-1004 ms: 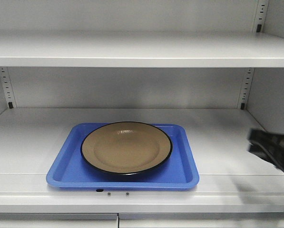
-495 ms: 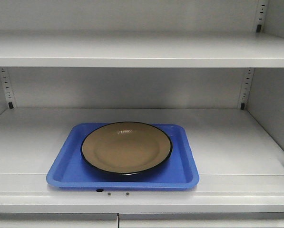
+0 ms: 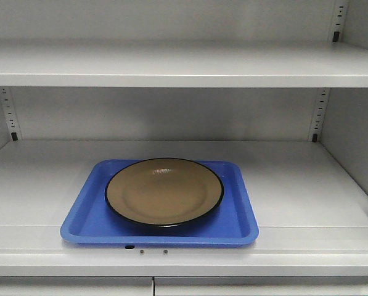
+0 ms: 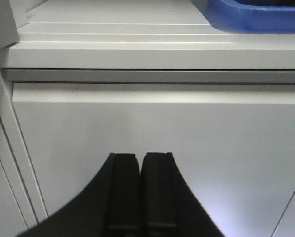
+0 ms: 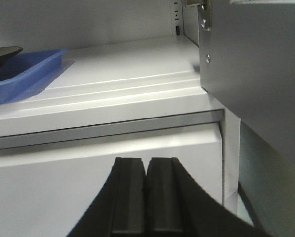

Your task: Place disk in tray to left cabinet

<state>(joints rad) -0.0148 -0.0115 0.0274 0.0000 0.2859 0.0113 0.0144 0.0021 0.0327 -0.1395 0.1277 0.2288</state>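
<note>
One disk (image 3: 164,191) in tray (image 3: 236,225) on cabinet (image 3: 307,179) shelf.

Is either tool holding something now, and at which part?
Nothing is held. The left tool and right tool are shut on nothing, below the shelf; the disk lies in the tray.

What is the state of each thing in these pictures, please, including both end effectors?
disk: lying flat inside the tray, not held
tray: resting flat on the cabinet shelf near its front edge
cabinet: open shelves, lower front panel shut
left end effector: shut, holding nothing, below the shelf
right end effector: shut, holding nothing, below the shelf
</note>
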